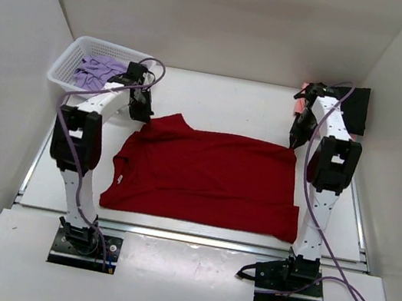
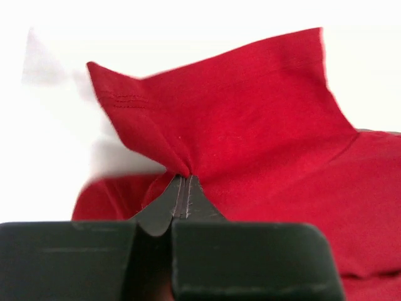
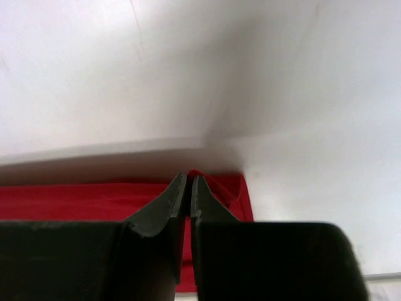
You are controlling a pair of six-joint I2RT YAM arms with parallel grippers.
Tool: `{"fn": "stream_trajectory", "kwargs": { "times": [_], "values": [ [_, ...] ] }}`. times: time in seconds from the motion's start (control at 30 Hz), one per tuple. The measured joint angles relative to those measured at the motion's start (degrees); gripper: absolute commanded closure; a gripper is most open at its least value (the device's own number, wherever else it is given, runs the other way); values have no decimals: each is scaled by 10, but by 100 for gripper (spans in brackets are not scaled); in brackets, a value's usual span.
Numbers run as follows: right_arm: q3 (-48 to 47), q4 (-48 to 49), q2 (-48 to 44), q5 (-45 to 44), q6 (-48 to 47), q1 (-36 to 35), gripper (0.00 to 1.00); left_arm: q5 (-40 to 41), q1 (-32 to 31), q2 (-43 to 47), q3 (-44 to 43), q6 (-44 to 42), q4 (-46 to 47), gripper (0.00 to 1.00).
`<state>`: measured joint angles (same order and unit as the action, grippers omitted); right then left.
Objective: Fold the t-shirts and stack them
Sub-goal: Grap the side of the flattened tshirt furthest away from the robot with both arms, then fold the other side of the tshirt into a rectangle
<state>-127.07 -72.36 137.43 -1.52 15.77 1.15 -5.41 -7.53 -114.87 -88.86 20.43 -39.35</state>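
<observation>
The left gripper [image 2: 182,187] pinches a sleeve of the red t-shirt [image 1: 211,180], and the right gripper [image 3: 190,183] is clamped on its far right corner.

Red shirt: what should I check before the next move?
1. Left gripper shut on the red shirt's far-left sleeve: ok.
2. Right gripper shut on its far-right corner: ok.
3. Rest of the shirt flat, folded lengthwise: ok.
4. Basket apart from the shirt: ok.
5. Black shirt at far right, folded neatly: cannot tell, partly hidden.
</observation>
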Motion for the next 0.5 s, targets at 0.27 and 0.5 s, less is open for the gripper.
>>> {"fn": "stream_trajectory", "kwargs": {
  "times": [0.27, 0.5],
  "values": [
    [289, 85, -214, 0, -7, -19, 100, -24, -16, 118, 87, 0, 12, 100],
    [466, 170, -323, 28, -10, -16, 100, -30, -23, 190, 192, -1, 17, 100]
  ]
}}
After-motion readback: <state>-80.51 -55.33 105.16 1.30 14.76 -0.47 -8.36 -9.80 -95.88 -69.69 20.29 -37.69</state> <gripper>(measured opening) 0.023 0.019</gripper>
